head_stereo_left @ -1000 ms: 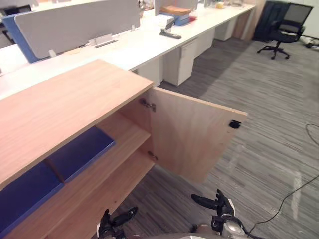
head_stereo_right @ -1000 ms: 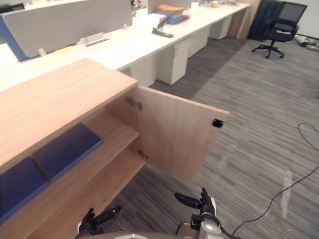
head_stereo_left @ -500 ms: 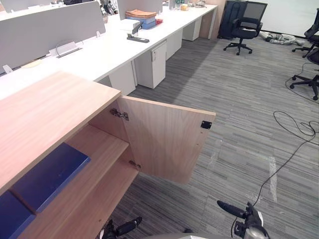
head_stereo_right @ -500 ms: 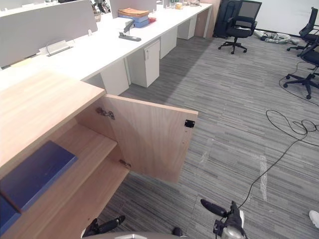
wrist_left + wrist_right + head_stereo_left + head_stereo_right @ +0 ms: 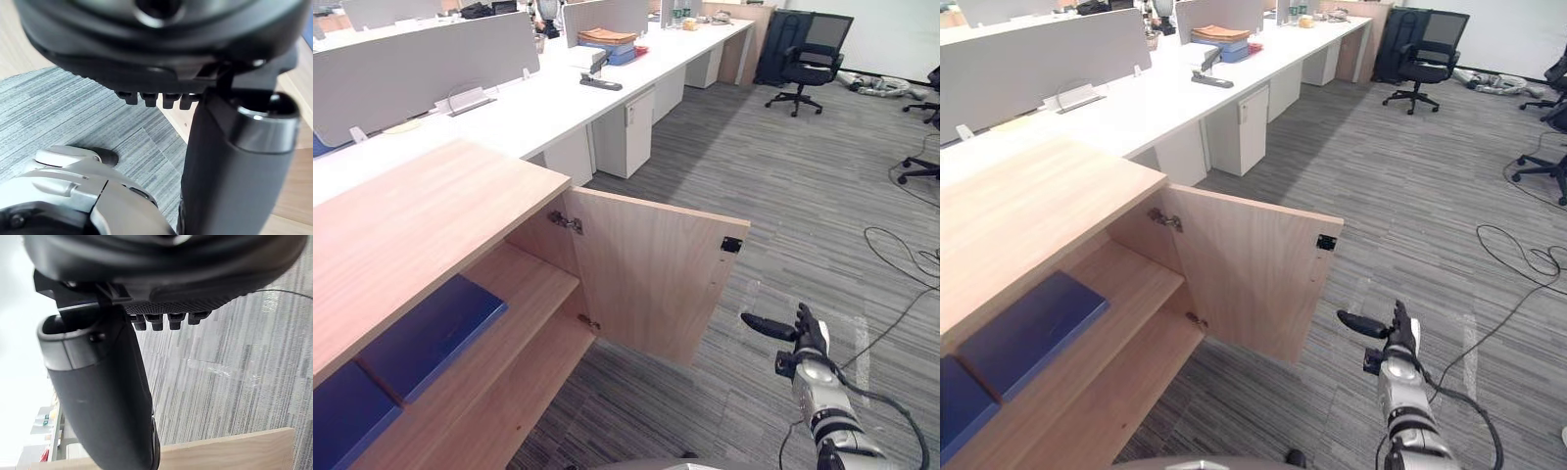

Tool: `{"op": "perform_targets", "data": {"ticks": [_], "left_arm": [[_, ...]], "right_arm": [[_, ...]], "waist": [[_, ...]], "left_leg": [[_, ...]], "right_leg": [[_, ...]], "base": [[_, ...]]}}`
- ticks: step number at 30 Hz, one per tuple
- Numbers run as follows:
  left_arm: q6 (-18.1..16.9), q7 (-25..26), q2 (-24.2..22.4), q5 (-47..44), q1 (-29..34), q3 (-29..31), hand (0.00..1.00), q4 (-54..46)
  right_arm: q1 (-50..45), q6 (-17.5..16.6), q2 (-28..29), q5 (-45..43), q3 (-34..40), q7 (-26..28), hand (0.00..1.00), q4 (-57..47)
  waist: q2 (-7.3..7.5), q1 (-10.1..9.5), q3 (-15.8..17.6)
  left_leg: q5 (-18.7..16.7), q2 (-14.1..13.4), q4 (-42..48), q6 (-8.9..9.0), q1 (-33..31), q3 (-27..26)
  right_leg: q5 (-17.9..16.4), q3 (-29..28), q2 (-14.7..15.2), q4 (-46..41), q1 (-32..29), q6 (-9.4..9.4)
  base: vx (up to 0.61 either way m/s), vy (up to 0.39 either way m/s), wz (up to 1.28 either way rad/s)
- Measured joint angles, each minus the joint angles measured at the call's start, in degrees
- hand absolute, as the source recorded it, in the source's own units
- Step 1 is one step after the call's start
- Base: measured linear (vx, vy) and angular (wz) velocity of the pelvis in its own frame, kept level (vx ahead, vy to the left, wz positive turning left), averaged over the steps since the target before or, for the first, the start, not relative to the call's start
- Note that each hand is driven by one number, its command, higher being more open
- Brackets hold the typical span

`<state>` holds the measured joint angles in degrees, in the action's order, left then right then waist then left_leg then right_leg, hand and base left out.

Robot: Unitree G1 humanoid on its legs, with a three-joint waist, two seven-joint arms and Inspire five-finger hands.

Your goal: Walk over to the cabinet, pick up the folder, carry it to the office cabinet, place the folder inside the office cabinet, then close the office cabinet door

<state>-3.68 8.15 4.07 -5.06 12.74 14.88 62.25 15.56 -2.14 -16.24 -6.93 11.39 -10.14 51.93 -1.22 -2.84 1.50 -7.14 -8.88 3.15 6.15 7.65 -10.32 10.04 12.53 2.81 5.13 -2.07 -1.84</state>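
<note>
A blue folder (image 5: 435,333) lies flat on the upper shelf of the wooden cabinet (image 5: 421,225), with a second blue folder (image 5: 342,421) beside it at the left. The cabinet door (image 5: 651,274) stands wide open, a small black catch (image 5: 731,244) near its free edge. My right hand (image 5: 798,338) is raised over the carpet to the right of the door, apart from it, open and empty, its thumb (image 5: 107,396) straight. My left hand (image 5: 234,166) hangs low by the cabinet's wood, open and holding nothing.
Long white desks (image 5: 538,98) with grey dividers run behind the cabinet. Black office chairs (image 5: 813,49) stand at the far right. Cables (image 5: 901,255) trail over the grey carpet on the right.
The camera has swung, shifting the whole scene. My right hand has risen from the lower edge and come forward, level with the door's free edge. The door and folders have not moved.
</note>
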Motion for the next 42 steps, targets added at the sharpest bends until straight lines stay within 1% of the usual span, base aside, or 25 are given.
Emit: {"op": "perform_targets", "data": {"ticks": [2, 5, 7, 10, 13, 16, 20, 24, 26, 29, 31, 32, 35, 36, 37, 38, 39, 40, 41, 42], "left_arm": [[0.0, -0.3, 0.0, 0.0, -0.4, 0.0, 1.00, 0.0], [0.0, -0.5, 0.0, 0.0, -0.6, 0.0, 1.00, 0.0], [0.0, -0.6, 0.0, 0.0, -0.6, 0.0, 1.00, 0.0], [0.0, -0.6, 0.0, 0.0, -0.7, 0.0, 1.00, 0.0], [0.0, -0.6, 0.1, 0.0, -0.7, 0.0, 1.00, -0.1], [0.0, -0.7, 0.1, 0.0, -1.1, 0.0, 1.00, -0.1], [0.0, -0.7, 0.1, 0.0, -1.6, 0.0, 1.00, -0.1], [0.0, -0.7, 0.1, 0.1, -2.0, 0.1, 1.00, -0.1], [0.0, -0.7, 0.1, 0.2, -2.1, 0.1, 1.00, -0.1], [0.0, -1.0, 0.3, 0.7, -2.3, 0.1, 1.00, -0.1], [0.0, -1.1, 0.4, 1.2, -2.3, 0.1, 1.00, -0.1], [0.0, -1.2, 0.5, 1.3, -2.3, 0.0, 1.00, -0.1], [0.0, -1.3, 0.7, 1.9, -2.7, 0.1, 1.00, -0.1], [0.0, -1.3, 0.7, 2.3, -2.9, 0.1, 1.00, 0.0], [0.0, -1.3, 0.8, 2.5, -3.1, 0.1, 1.00, 0.0], [0.0, -1.3, 0.9, 2.6, -3.1, 0.2, 1.00, 0.0], [0.0, -1.3, 1.2, 3.3, -3.3, 0.3, 1.00, 0.6], [0.0, -1.3, 1.3, 4.2, -4.1, 1.8, 1.00, 1.8], [0.0, -1.2, 1.3, 4.6, -4.5, 2.7, 1.00, 2.3], [0.0, -1.2, 1.4, 5.3, -5.4, 4.2, 1.00, 3.2]], "right_arm": [[3.9, -0.3, 0.0, 0.0, -2.8, 0.3, 1.00, 1.6], [6.8, -0.5, 0.0, -0.1, -5.2, 0.8, 1.00, 3.1], [9.9, -0.5, 0.0, -0.2, -6.5, 1.4, 1.00, 5.2], [14.0, -0.5, 0.0, -2.2, -6.5, 1.4, 1.00, 8.0], [16.9, -0.6, -0.1, -2.5, -6.8, 1.4, 1.00, 10.0], [18.5, -0.6, -0.1, -2.9, -8.2, 1.5, 1.00, 11.2], [20.0, -0.6, 0.0, -2.9, -10.2, 2.5, 1.00, 12.1], [20.5, -0.6, -0.4, -4.0, -13.6, 2.5, 1.00, 12.1], [20.5, -0.6, -1.1, -4.2, -16.8, 2.8, 1.00, 12.1], [19.1, -0.6, -3.3, -4.4, -23.4, 4.0, 1.00, 9.9], [17.9, -0.6, -4.8, -4.4, -28.4, 5.6, 1.00, 7.3], [17.4, -0.6, -5.1, -4.4, -29.4, 6.0, 1.00, 6.3], [14.8, -0.6, -7.4, -4.5, -36.5, 8.1, 1.00, 1.3], [13.8, -0.5, -8.9, -4.5, -40.7, 8.7, 1.00, -1.5], [12.8, -0.5, -10.7, -4.4, -44.6, 9.9, 1.00, -4.8], [12.7, -0.4, -11.7, -4.4, -47.4, 10.3, 1.00, -6.5], [12.7, -0.4, -14.5, -4.3, -53.6, 11.7, 1.00, -10.5], [12.7, -0.4, -18.2, -2.0, -59.3, 14.0, 1.00, -15.7], [12.9, -0.4, -20.1, -0.9, -62.2, 15.6, 1.00, -18.8], [13.8, -0.4, -23.6, 1.5, -67.4, 19.6, 1.00, -25.0]], "waist": [[-0.46, 0.00, 0.3], [-0.61, -0.07, 0.4], [-0.51, -0.20, 0.6], [-0.30, -0.31, 0.9], [-0.01, -0.57, 1.2], [0.09, -1.35, 1.4], [0.10, -1.78, 2.1], [0.04, -1.57, 3.0], [0.11, -1.22, 3.2], [0.27, -0.90, 3.4], [0.41, -0.16, 3.7], [0.48, 0.06, 3.7], [0.61, 0.35, 3.8], [0.64, 0.49, 3.8], [0.69, 1.09, 3.8], [0.70, 1.46, 3.8], [0.70, 2.11, 3.8], [0.78, 2.27, 3.7], [0.85, 2.28, 3.6], [1.01, 2.37, 3.5]], "left_leg": [[0.0, 0.0, 0.0, 0.01, 0.0, 0.1], [0.1, 0.1, -0.1, 0.00, 0.0, 0.2], [0.1, 0.2, -0.2, -0.03, 0.0, 0.4], [0.2, 0.5, -0.2, -0.16, -0.2, 1.0], [0.3, 0.6, -0.2, -0.33, -0.5, 1.6], [0.4, 0.7, -0.2, -0.38, -0.6, 1.9], [0.5, 0.8, -0.2, -0.41, -0.8, 2.5], [0.5, 0.8, -0.2, -0.39, -0.8, 2.6], [0.5, 0.8, -0.2, -0.39, -0.8, 2.6], [0.5, 0.7, -0.2, -0.36, -0.7, 2.5], [0.4, 0.4, -0.2, -0.23, -0.6, 2.1], [0.4, 0.3, -0.2, -0.19, -0.6, 1.9], [0.1, -0.7, -0.1, 0.48, 0.1, 0.4], [-0.2, -1.2, -0.1, 0.80, 0.2, -0.3], [-0.1, -1.6, -0.1, 0.97, 0.1, -0.7], [-0.1, -1.8, -0.1, 1.06, 0.1, -1.1], [0.0, -2.2, -0.1, 1.16, 0.1, -1.5], [0.0, -2.8, 0.1, 1.24, 0.0, -1.2], [0.0, -3.1, 0.2, 1.26, 0.0, -1.0], [0.1, -3.5, 0.5, 1.35, 0.0, -0.7]], "right_leg": [[0.1, 0.0, 0.0, 0.0, 0.0, 0.10], [0.1, 0.1, 0.0, 0.0, 0.0, 0.11], [0.1, 0.3, 0.1, -0.1, 0.0, 0.12], [0.1, 0.7, 0.4, 0.0, 0.1, 0.12], [0.1, 1.2, 0.7, 0.0, 0.1, 0.12], [0.1, 1.5, 0.8, 0.0, 0.2, 0.12], [0.1, 1.9, 1.0, 0.0, 0.3, 0.11], [0.1, 1.9, 0.9, -0.1, 0.3, 0.10], [0.1, 1.9, 0.9, -0.1, 0.3, 0.10], [0.1, 1.7, 0.8, -0.1, 0.2, 0.10], [0.0, 1.4, 0.5, -0.1, 0.2, 0.12], [0.0, 1.2, 0.3, -0.1, 0.1, 0.15], [-0.1, -0.1, -0.8, 0.0, 0.0, 0.35], [-0.1, -0.7, -1.4, 0.0, -0.2, 0.60], [-0.1, -1.1, -1.9, -0.1, -0.6, 0.91], [-0.1, -1.4, -2.2, -0.1, -0.9, 1.04], [0.0, -2.0, -2.8, -0.2, -1.3, 1.42], [0.1, -2.8, -3.3, -0.3, -1.6, 1.89], [0.2, -3.1, -3.8, -0.3, -1.8, 2.16], [0.2, -3.5, -4.4, -0.3, -2.0, 2.55]], "base": [[0.00, 0.020, 0.00], [0.00, 0.041, 0.02], [0.00, 0.049, 0.04], [-0.02, 0.041, 0.08], [-0.03, 0.033, 0.10], [-0.03, 0.035, 0.05], [-0.03, 0.033, 0.06], [-0.02, 0.031, 0.01], [-0.01, 0.022, -0.01], [-0.02, 0.021, -0.02], [-0.02, 0.026, -0.09], [-0.02, 0.013, -0.16], [-0.02, 0.000, -0.25], [-0.02, -0.025, -0.29], [-0.01, -0.026, -0.30], [0.00, -0.032, -0.29], [0.01, -0.037, -0.37], [0.01, -0.040, -0.40], [0.01, -0.064, -0.38], [0.00, -0.082, -0.25]]}}
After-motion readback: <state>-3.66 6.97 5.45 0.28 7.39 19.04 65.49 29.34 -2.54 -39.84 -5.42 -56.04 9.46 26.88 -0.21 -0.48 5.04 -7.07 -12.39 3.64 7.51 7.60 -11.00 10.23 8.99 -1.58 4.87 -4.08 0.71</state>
